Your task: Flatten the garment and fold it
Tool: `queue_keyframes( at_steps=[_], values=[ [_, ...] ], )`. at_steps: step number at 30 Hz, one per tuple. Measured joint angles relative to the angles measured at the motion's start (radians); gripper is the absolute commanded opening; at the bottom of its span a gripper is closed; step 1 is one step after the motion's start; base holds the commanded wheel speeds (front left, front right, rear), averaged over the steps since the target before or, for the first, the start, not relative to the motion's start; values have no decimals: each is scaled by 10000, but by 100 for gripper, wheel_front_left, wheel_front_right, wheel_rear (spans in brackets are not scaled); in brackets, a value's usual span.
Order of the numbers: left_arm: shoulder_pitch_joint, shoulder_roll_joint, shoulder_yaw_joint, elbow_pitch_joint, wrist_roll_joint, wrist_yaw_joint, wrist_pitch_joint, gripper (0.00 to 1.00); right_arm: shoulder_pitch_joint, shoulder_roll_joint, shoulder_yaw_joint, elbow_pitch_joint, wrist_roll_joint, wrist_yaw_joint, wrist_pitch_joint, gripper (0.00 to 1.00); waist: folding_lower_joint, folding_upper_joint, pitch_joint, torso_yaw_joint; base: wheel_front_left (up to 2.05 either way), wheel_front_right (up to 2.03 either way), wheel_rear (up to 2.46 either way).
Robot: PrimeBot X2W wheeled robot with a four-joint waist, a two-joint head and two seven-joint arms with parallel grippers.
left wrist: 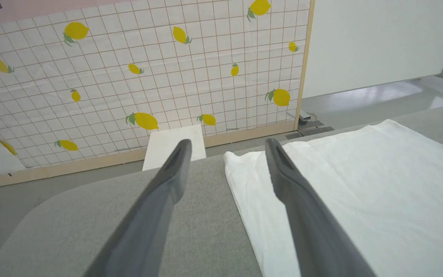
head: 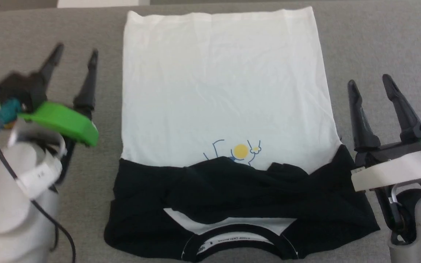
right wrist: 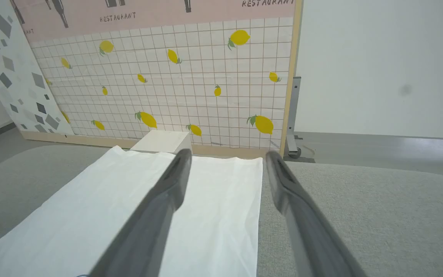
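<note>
The garment (head: 221, 87) lies flat on the grey table, its white body stretching away from me and its black collar at the near edge. Both black sleeves (head: 239, 186) are folded inward across the chest, partly covering the yellow-and-blue print. My left gripper (head: 76, 54) hovers open to the left of the shirt, holding nothing. My right gripper (head: 370, 82) stands open just off the shirt's right edge, also holding nothing. In the left wrist view the garment (left wrist: 360, 184) lies right of the open fingers (left wrist: 167, 181). In the right wrist view the garment (right wrist: 129, 204) lies under and left of the fingers (right wrist: 287, 184).
The grey table (head: 378, 40) has bare cloth on both sides of the shirt. Beyond its far edge stand a lemon-patterned tiled panel (left wrist: 148, 77), a small white box (right wrist: 162, 141) and a white wall (right wrist: 379, 65).
</note>
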Motion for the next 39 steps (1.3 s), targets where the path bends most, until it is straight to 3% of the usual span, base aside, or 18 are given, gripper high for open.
queue_keyframes(
  at_steps=[11, 17, 22, 30, 35, 36, 38, 39],
  values=[
    [-4048, 2107, -1615, 1028, -1987, -12, 3689, 100, -414, 8, -159, 197, 184, 0, -422, 100, 1, 0, 1487, -1086, 0, 0, 0],
    [-5512, 2704, -1689, 1611, -2681, 58, 6138, 100, -464, 159, 150, 6, 207, 0, -602, 100, 2, 0, 2223, -1819, 0, 0, 0],
    [-6047, 2991, -1561, 1843, -2794, 1085, 7954, 100, -473, 251, 397, -25, 324, 0, -761, 100, 2, 0, 2856, -2356, 0, 0, 0],
    [-6352, 3538, -1557, 1682, -2165, 2598, 9616, 100, -728, 307, 738, 132, 378, 2, -913, 100, 2, 0, 3694, -2966, 0, 0, 0],
    [-6449, 3806, -1532, 1174, -1870, 3033, 10042, 100, -868, 311, 876, 219, 431, 0, -918, 100, 1, 0, 4030, -3138, 0, 0, 0],
    [-6456, 3870, -1561, 1091, -1833, 3087, 10170, 82, -921, 313, 911, 221, 431, 2, -917, 100, 1, 0, 4081, -3151, 0, 0, 0],
    [-6456, 3917, -1605, 911, -1831, 3093, 10416, 0, -1001, 311, 988, 217, 405, 0, -892, 100, 1, 0, 4139, -3137, 0, 0, 0],
    [-6456, 3914, -1613, 840, -1870, 3097, 10550, 0, -1067, 311, 1028, 217, 384, 2, -834, 100, 1, 0, 4152, -3105, 0, 0, 0]
  ],
)
